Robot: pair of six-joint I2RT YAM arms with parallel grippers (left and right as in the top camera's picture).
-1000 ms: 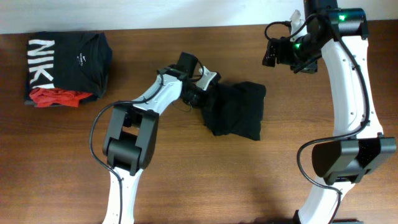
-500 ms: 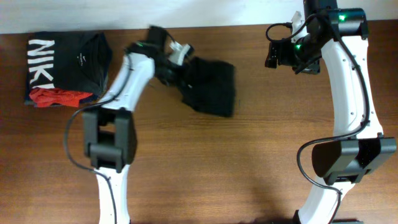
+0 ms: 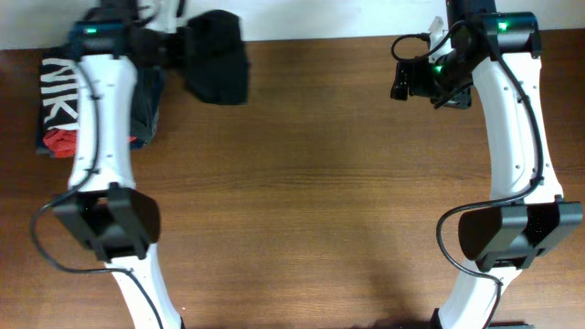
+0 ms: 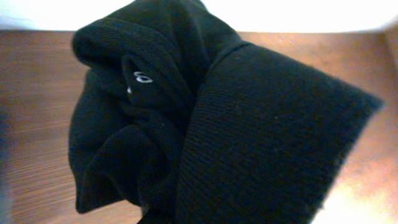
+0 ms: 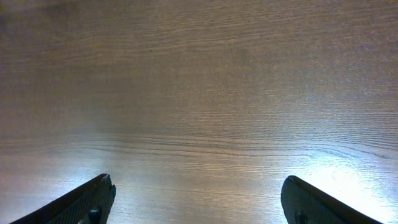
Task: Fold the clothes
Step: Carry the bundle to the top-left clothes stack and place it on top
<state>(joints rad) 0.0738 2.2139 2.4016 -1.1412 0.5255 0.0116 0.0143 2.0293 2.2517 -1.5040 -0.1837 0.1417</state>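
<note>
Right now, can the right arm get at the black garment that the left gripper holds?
Probably not. Nothing blocks the way, but the black garment sits at the far-left back edge in the left gripper, and the open right gripper is about a third of the table's width away.

**Left arm stretched to the table's far edge with a full grip; right arm held high, jaws apart.**

The left arm (image 3: 96,137) runs straight from its base at the near left side of the table (image 3: 302,183) to the far left edge. There its wrist bends toward the table's middle. The left gripper (image 3: 178,41) is clamped on the bunched black garment (image 3: 219,57), which hides its fingers in the wrist view. The right arm (image 3: 521,137) rises from the table's near right side and arches to the far right part, with its wrist also turned toward the table's middle. The right gripper (image 5: 198,190) hangs above the tabletop, its fingertips (image 5: 99,193) spread wide and empty.
</note>
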